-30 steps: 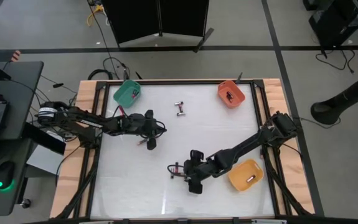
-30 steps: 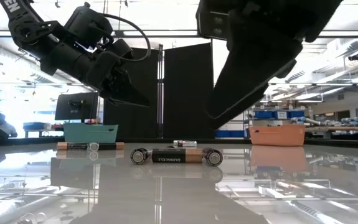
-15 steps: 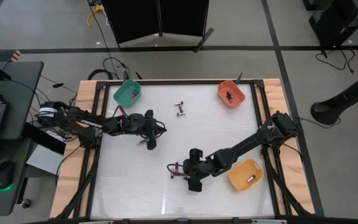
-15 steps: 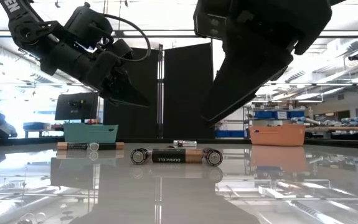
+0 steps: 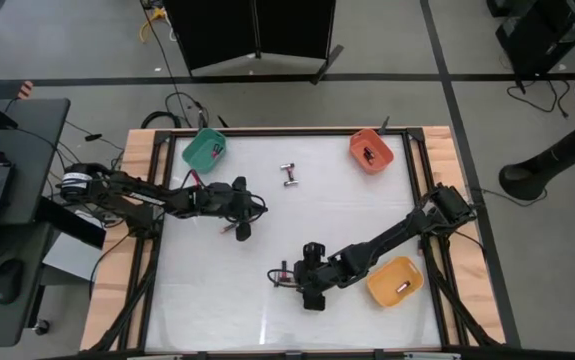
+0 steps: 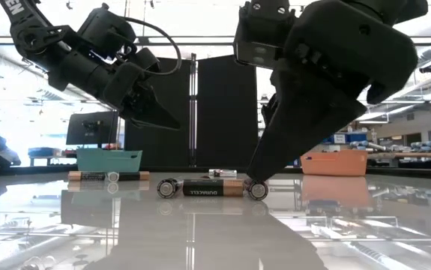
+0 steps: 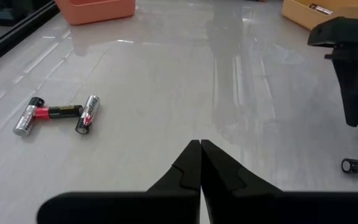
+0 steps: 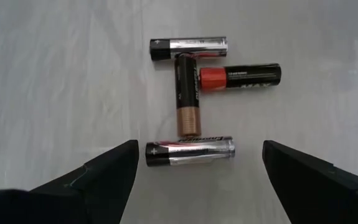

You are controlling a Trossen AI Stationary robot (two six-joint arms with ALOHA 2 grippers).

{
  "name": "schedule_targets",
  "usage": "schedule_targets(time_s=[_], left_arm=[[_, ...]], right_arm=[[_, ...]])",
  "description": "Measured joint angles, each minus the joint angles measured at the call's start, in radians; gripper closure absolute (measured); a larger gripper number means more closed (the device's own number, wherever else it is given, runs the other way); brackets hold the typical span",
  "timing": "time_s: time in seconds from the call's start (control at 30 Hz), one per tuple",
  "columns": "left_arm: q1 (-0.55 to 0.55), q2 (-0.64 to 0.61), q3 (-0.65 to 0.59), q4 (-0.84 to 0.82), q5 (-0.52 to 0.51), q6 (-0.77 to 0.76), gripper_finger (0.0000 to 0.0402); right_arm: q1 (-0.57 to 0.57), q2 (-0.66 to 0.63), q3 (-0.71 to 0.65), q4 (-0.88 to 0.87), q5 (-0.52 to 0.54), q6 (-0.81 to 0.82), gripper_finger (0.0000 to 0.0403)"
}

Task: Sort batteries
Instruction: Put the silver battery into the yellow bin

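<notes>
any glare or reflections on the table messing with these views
Low view: the glossy table mirrors the ceiling lights and the batteries; the arms are backlit silhouettes. Left wrist view: pale light streaks cross the table top, and the shut left gripper is dark. Right wrist view: evenly lit, the batteries' print sharp.

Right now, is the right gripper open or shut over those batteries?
Open. The right gripper has its two fingers spread wide on either side of the nearest silver battery, without touching it.
</notes>
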Motion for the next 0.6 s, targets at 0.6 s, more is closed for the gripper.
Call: schedule_targets(time_s=[0.6], left_arm=[[0.000, 0.000, 0.000, -0.001, 0.000, -0.005, 0.0391]], right_arm=[[0.001, 0.014, 0.000, 0.023, -0.003, -0.059, 0.0060]])
